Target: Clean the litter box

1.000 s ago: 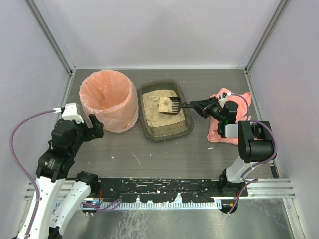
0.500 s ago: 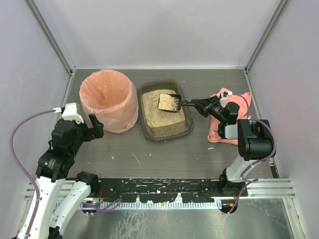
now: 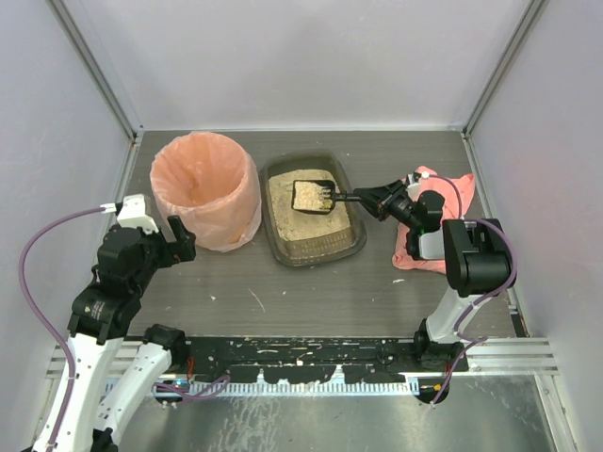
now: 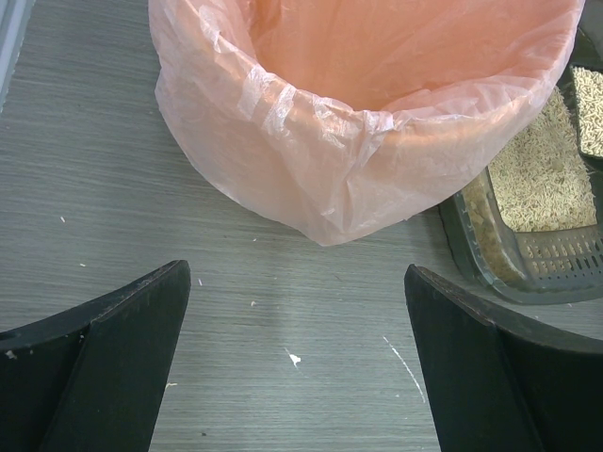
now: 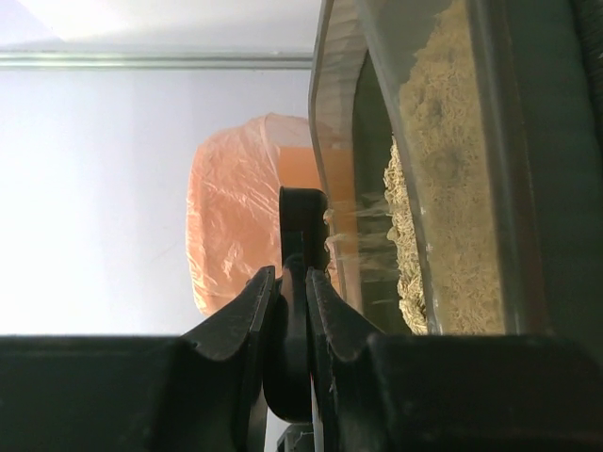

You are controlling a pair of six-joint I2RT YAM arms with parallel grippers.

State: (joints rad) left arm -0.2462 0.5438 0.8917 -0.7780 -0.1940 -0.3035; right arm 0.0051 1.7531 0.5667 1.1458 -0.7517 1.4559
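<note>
Top external: left gripper [image 3: 177,237] spread, empty, near the left edge beside the pink-lined bin [image 3: 240,215]. Litter box [image 3: 316,256] sits mid-bench toward the far edge. Right gripper [image 3: 373,200] pinches the scoop [image 3: 314,196] handle. The loaded scoop has crept left over the last second, so it's probably sifting ahead of the dump.

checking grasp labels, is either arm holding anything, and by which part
The right gripper holds the black scoop by its handle, its head over the litter box. The left gripper is open, holding nothing.
</note>
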